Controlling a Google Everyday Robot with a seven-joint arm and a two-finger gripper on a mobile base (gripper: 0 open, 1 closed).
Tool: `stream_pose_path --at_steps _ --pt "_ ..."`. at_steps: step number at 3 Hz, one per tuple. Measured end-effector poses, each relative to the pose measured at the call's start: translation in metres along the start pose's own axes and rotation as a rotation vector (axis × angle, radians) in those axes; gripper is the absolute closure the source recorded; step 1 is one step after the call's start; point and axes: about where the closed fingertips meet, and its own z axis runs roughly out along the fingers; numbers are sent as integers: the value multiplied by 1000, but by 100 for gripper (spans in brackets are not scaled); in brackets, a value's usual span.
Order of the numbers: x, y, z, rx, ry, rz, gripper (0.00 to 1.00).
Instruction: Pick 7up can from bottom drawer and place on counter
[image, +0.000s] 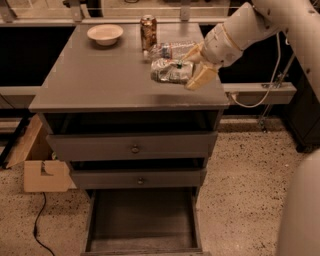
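The 7up can (171, 70) is a crumpled silvery can with green marks, held on its side over the right part of the counter (100, 75). My gripper (192, 67) is shut on its right end, with one pale finger above and one below (199, 76). The arm comes in from the upper right. The can is clear of the counter. The bottom drawer (142, 220) stands pulled open at the foot of the cabinet, and its flat floor is bare.
A pale bowl (105, 34) sits at the back left of the counter. A brown-gold can (148, 31) stands at the back, with a clear plastic bottle (170, 49) lying beside it, just behind the held can. A cardboard box (42, 172) sits on the floor at left.
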Motion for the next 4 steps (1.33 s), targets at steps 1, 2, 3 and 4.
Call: stream_pose_path --at_steps 1,2,3,4 --pt "9 -44 30 47 25 139 100" --pt "12 -67 46 72 37 197 100" --pt "1 -84 64 59 28 202 100" --pt "-8 -93 79 45 28 206 81"
